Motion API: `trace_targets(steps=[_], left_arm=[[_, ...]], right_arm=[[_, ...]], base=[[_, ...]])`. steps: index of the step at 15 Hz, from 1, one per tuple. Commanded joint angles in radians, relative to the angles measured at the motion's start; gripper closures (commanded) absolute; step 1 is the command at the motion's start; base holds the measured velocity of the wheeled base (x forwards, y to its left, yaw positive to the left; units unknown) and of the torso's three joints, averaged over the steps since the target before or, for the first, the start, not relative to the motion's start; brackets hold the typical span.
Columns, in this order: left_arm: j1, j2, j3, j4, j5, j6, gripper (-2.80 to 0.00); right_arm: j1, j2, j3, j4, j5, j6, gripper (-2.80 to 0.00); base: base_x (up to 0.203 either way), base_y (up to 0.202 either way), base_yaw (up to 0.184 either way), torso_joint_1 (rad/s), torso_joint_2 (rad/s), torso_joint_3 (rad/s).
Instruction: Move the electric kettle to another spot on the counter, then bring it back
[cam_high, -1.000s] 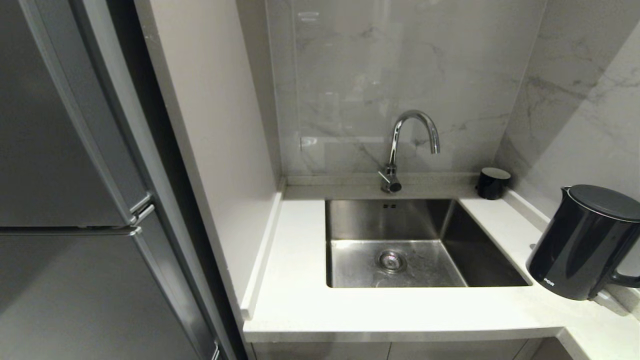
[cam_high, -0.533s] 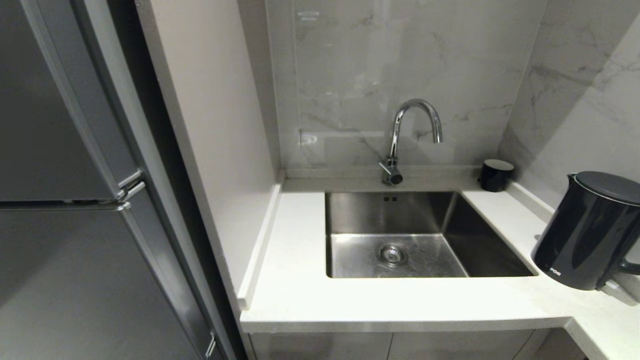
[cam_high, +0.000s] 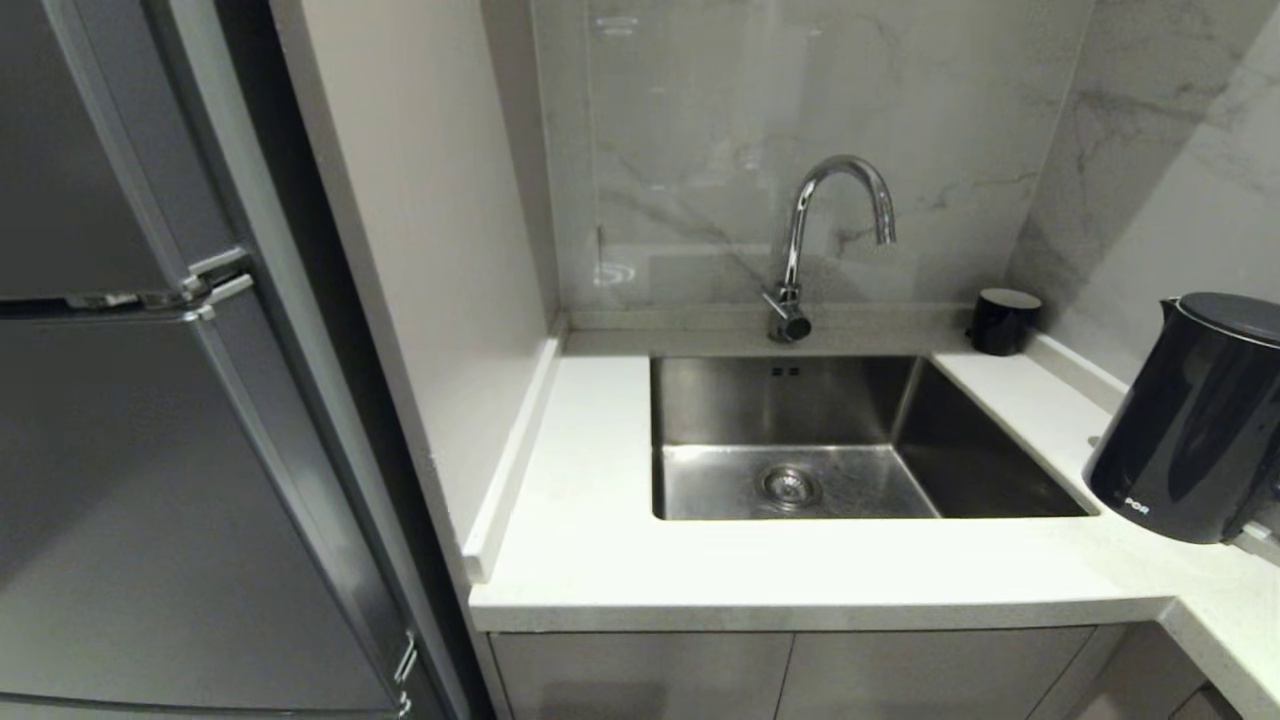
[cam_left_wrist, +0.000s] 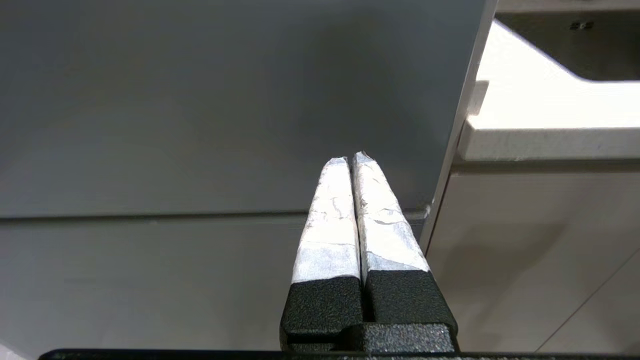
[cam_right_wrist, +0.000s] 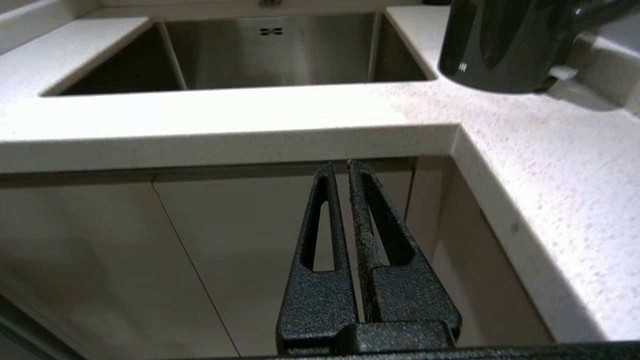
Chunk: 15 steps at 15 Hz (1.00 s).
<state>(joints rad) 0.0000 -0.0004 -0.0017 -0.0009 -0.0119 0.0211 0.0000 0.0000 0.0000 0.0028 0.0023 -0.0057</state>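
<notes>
Kettle: I see the electric kettle (cam_high: 1195, 420) upright, far right on the bench (cam_high: 800, 575).
Left gripper (cam_left_wrist: 351, 159): closed, empty.
Right gripper (cam_right_wrist: 341, 164): closed, empty, below the bench edge.

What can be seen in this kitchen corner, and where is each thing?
glossy black electric kettle: one, on the counter right of the sink
white speckled stone counter: one, L-shaped, around the sink
square steel sink: one, silver, set into the counter
curved chrome tap: one, behind the sink
small black cup: one, back right corner
grey fridge: one, far left
grey cabinet doors: under the counter
left pincer: shut, before the fridge
right pincer: shut, below the counter edge
</notes>
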Motion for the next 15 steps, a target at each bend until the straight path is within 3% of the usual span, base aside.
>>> trace_targets(steps=[1,10,15], left_arm=[[0.000,0.000,0.000,-0.001,0.000,0.000,0.00],[0.000,0.000,0.000,-0.001,0.000,0.000,0.00],[0.000,0.000,0.000,-0.001,0.001,0.000,0.00]], right_arm=[[0.000,0.002,0.000,0.000,0.001,0.000,0.00],[0.000,0.000,0.000,0.000,0.001,-0.002,0.00],[0.000,0.000,0.000,0.000,0.001,-0.003,0.00]], base=[[0.000,0.000,0.000,-0.176,0.54,0.378],[0.000,0.000,0.000,-0.121,0.51,0.380],[0.000,0.000,0.000,-0.016,0.11,0.093]])
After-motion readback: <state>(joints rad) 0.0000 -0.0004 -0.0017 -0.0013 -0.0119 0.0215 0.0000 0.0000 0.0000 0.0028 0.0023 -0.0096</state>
